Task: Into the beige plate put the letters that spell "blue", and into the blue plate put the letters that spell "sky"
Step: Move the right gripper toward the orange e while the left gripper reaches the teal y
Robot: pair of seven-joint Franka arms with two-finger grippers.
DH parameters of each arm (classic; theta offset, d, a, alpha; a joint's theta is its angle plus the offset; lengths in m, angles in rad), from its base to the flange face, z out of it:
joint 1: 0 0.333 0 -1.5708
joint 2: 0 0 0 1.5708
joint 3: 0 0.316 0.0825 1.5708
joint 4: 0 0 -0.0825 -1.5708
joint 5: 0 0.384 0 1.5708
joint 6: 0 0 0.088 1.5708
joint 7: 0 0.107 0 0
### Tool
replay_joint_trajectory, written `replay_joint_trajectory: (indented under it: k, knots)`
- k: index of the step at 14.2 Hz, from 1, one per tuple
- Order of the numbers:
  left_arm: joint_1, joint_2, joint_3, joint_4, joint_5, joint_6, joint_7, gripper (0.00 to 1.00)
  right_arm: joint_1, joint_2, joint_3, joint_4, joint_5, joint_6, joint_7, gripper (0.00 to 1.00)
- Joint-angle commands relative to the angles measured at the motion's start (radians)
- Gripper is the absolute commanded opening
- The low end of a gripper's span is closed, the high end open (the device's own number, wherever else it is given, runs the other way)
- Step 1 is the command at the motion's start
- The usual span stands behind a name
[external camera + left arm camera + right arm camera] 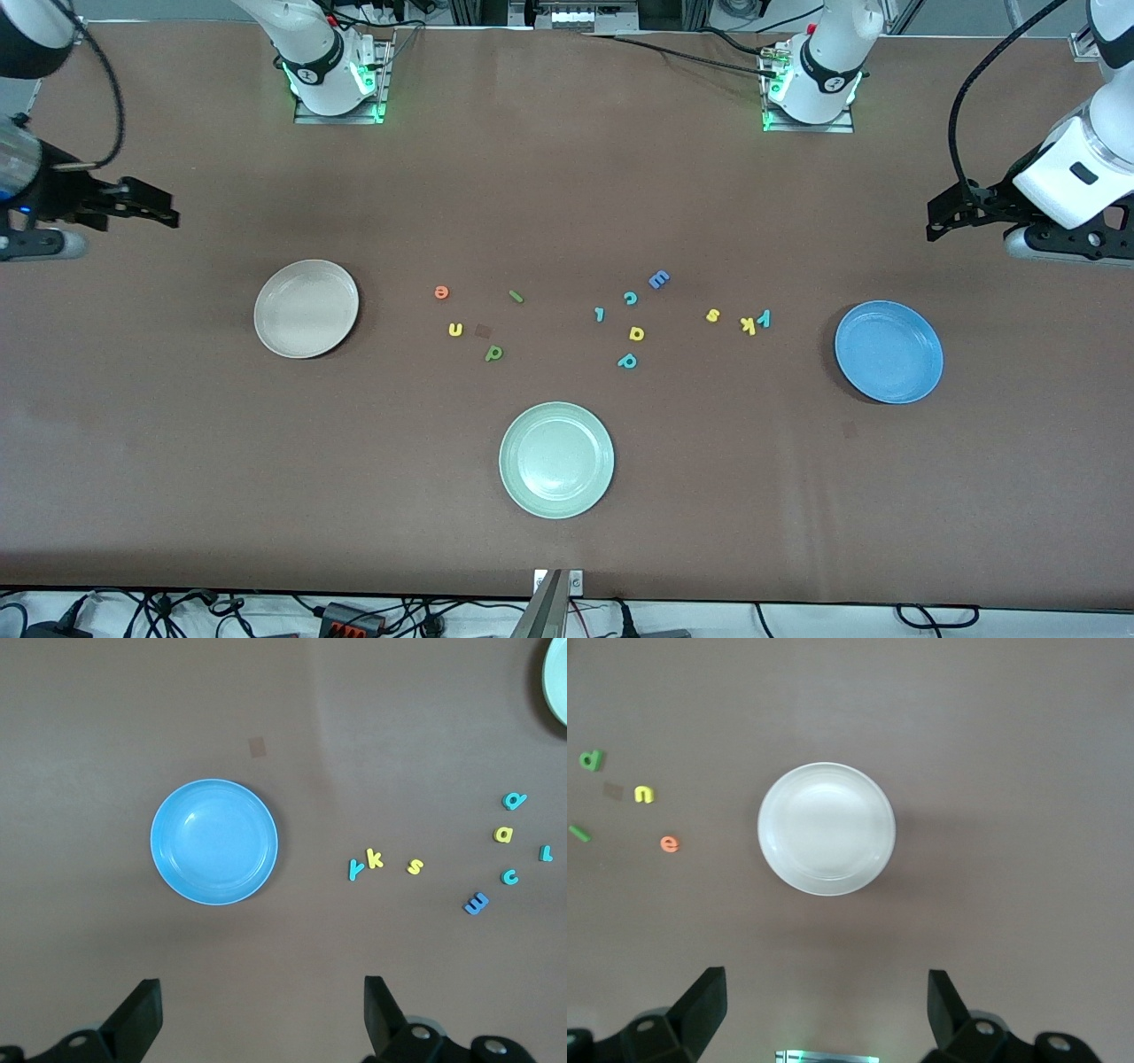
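In full view in front, pale green plate (556,459).

The bench (567,204) is plain brown. On it lie a beige plate (306,308), a bright blue plate (889,351) and a pale green plate (556,459). Letters: orange e (441,291), green l (516,296), green d (493,354), yellow u (455,330), yellow s (712,315), yellow k (748,325), teal y (765,317).

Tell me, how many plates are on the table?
3. The beige plate sits toward the right arm's end, the blue plate toward the left arm's end, and the pale green plate between them, nearest the front camera. None looks hidden.
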Motion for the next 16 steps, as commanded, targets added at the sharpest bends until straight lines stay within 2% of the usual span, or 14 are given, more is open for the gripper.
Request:
replay_joint_trajectory:
  k: [1, 3, 7, 9, 14, 16]
  knots:
    - [0.003, 0.028, 0.004, 0.031, -0.012, -0.021, 0.017, 1.00, 0.093, -0.009, -0.003, -0.105, 0.005, 0.106, 0.006, 1.00]
    - [-0.001, 0.039, 0.001, 0.030, -0.012, -0.020, 0.017, 1.00, 0.149, 0.000, -0.003, -0.145, 0.005, 0.157, 0.040, 1.00]
    - [-0.033, 0.154, -0.002, 0.033, -0.010, -0.012, 0.020, 1.00, 0.255, 0.060, -0.003, -0.218, 0.005, 0.265, 0.104, 1.00]
    - [-0.050, 0.217, -0.006, 0.031, -0.004, -0.004, 0.087, 1.00, 0.307, 0.106, -0.003, -0.237, 0.007, 0.310, 0.164, 1.00]
    - [-0.109, 0.398, -0.006, 0.011, 0.010, 0.198, 0.117, 1.00, 0.361, 0.242, -0.001, -0.243, 0.010, 0.404, 0.244, 1.00]
    - [-0.136, 0.441, -0.006, -0.005, 0.008, 0.261, 0.112, 1.00, 0.369, 0.316, -0.001, -0.243, 0.088, 0.466, 0.252, 1.00]
